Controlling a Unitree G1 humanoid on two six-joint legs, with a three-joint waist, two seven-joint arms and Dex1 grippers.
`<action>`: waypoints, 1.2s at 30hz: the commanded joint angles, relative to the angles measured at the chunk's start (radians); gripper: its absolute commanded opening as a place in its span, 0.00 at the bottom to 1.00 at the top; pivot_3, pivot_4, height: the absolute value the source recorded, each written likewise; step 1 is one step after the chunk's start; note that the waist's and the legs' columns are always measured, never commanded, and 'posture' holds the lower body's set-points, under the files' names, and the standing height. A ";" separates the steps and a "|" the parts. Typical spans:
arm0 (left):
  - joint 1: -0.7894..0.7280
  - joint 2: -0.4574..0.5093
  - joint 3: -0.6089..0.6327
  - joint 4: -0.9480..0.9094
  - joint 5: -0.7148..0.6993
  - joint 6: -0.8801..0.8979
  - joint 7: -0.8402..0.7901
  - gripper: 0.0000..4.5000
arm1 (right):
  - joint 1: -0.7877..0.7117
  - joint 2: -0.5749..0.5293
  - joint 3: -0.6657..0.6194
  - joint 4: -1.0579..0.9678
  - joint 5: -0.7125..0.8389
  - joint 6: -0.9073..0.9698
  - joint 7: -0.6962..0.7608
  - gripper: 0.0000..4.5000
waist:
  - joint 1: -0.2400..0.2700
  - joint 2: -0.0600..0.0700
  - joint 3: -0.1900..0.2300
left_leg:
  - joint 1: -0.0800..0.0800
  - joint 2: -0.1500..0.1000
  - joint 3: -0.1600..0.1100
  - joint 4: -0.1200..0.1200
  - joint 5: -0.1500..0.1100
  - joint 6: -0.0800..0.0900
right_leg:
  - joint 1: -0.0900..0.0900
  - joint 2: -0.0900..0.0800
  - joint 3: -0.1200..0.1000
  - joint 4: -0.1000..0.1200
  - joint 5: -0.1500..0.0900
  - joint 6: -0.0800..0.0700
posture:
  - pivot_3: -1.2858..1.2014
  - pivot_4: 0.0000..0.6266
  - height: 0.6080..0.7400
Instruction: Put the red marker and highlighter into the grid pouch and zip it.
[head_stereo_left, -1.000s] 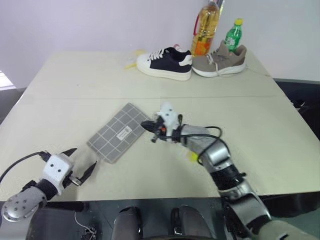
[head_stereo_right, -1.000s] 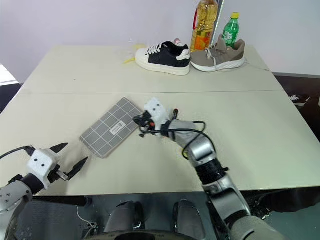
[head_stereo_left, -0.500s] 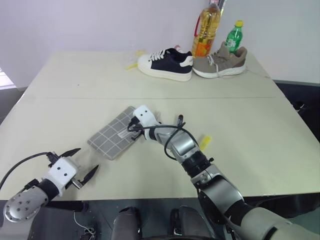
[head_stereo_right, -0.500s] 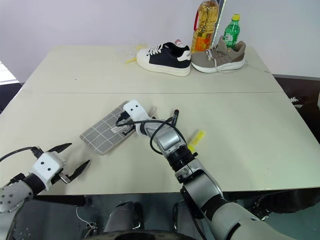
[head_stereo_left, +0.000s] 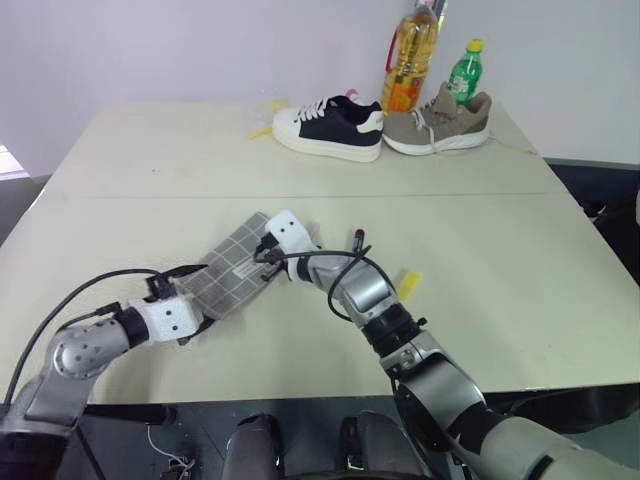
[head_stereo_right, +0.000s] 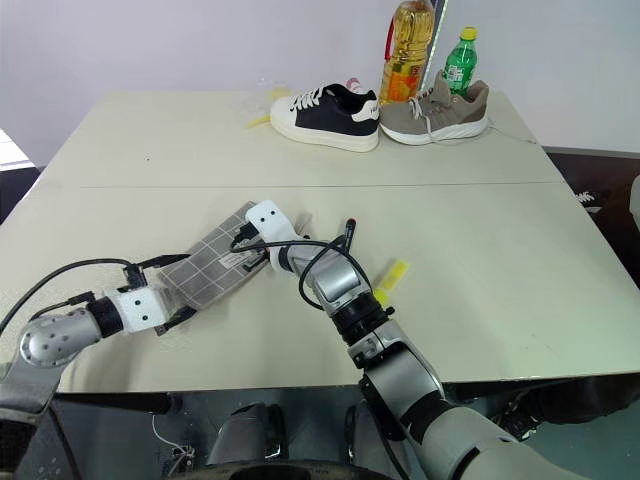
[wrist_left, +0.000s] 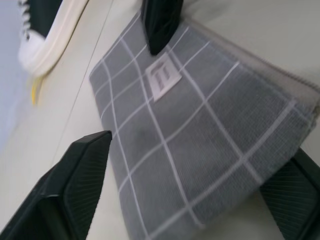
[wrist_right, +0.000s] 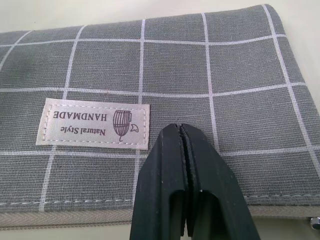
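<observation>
left gripper (wrist_left: 190, 165): has swung in from tabletop's near edge, fingers now spread astride near corner of grid pouch (head_stereo_left: 232, 268). right gripper (wrist_right: 182, 132): closed, empty, tip pressing pouch by its label. highlighter (head_stereo_left: 409, 283) lies right of pouch; pouch-opening step prob next.

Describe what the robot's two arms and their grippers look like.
Both arms are silver-grey metal with rounded joints and black segments. Each wrist ends in a white boxy block with loose black cables looping along the forearm. The left gripper and the right gripper have black wedge-shaped fingers; the left one's inner faces are finely ribbed.
</observation>
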 joint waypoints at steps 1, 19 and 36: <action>-0.022 0.027 -0.021 0.050 -0.001 -0.084 -0.015 0.59 | 0.013 0.000 -0.004 -0.014 -0.008 0.001 0.004 0.00 | -0.001 0.000 0.000 | 0.000 0.000 0.000 0.000 0.000 0.000 | 0.000 0.000 0.000 0.000 0.000 0.000 | 0.52 0.24 0.74; 0.096 -0.128 0.065 -0.320 -0.379 0.405 0.056 0.00 | -0.001 -0.263 -0.174 -0.231 0.071 -0.204 0.190 0.65 | 0.001 0.001 0.001 | -0.002 -0.001 0.000 0.001 0.000 0.000 | 0.002 0.000 0.000 0.000 0.000 0.001 | 0.52 0.24 0.74; 0.190 -0.225 0.088 -0.316 -0.397 0.375 0.033 0.00 | 0.000 -0.338 -0.124 -0.145 0.066 -0.243 0.331 0.75 | -0.014 0.000 0.000 | 0.000 0.000 0.000 0.000 0.000 0.000 | 0.002 0.001 0.000 0.000 0.000 0.000 | 0.52 0.24 0.74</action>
